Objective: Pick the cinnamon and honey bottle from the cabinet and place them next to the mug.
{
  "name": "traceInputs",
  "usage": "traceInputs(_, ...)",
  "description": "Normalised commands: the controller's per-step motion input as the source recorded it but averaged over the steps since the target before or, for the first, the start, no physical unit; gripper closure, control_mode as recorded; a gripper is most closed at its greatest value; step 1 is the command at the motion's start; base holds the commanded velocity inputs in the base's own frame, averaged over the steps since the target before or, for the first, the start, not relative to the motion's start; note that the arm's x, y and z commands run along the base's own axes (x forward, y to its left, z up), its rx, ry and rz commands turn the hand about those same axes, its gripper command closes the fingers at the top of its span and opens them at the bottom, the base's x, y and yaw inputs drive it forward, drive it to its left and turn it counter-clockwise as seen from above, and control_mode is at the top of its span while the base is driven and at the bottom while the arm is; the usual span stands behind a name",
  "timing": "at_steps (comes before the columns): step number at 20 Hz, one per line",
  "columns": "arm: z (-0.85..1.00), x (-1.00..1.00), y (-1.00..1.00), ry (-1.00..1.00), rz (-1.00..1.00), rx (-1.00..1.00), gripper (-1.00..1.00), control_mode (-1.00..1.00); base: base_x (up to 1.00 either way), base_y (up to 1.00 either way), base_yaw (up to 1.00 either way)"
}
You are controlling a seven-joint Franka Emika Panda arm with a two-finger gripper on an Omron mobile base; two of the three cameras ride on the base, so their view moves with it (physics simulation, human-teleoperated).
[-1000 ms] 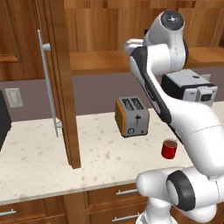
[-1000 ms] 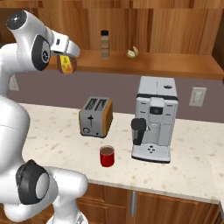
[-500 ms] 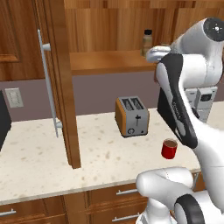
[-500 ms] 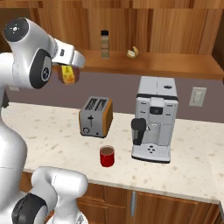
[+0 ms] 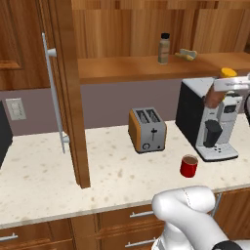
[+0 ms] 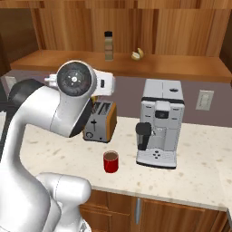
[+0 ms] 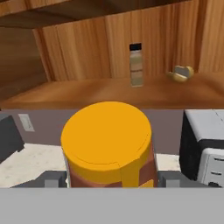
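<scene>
The tool (image 7: 107, 181) is clamped on the honey bottle (image 7: 107, 146): in the hand view its yellow cap sits right between the two grey fingers (image 7: 52, 179), the amber body pinched on both sides. In the left base view the bottle hangs in the air at the right edge, in front of the top of the coffee machine (image 5: 207, 119), well above the bench (image 5: 112, 171). Held that high, it can pass over the machine and the toaster (image 5: 147, 129) without knocking either.

The mug (image 5: 188, 166) stands on the bench just in front of the machine, with bare bench to its left and front, so there is room to set a bottle down beside it. The honey seems to be in mid-carry toward that spot.

The cinnamon (image 5: 164, 48) stands upright on the cabinet (image 5: 63, 93) shelf, near a small yellowish thing (image 5: 187, 53). The door hangs open at the left, leaving the shelf free to reach. The cinnamon is not yet fetched.
</scene>
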Motion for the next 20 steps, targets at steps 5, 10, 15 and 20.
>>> traceInputs(5,-0.13,-0.49,-0.73,-0.08,0.36,0.00,1.00,-1.00,0.00,0.00,0.00)
traceInputs(10,-0.02,-0.31,-0.57,-0.10,0.38,0.00,1.00,-1.00,0.00,0.00,0.00)
traceInputs(15,-0.06,-0.06,-0.14,-0.01,0.26,0.00,1.00,-1.00,0.00,0.00,0.00)
traceInputs(20,-0.31,0.00,0.00,0.00,0.12,0.00,1.00,-1.00,0.00,0.00,0.00)
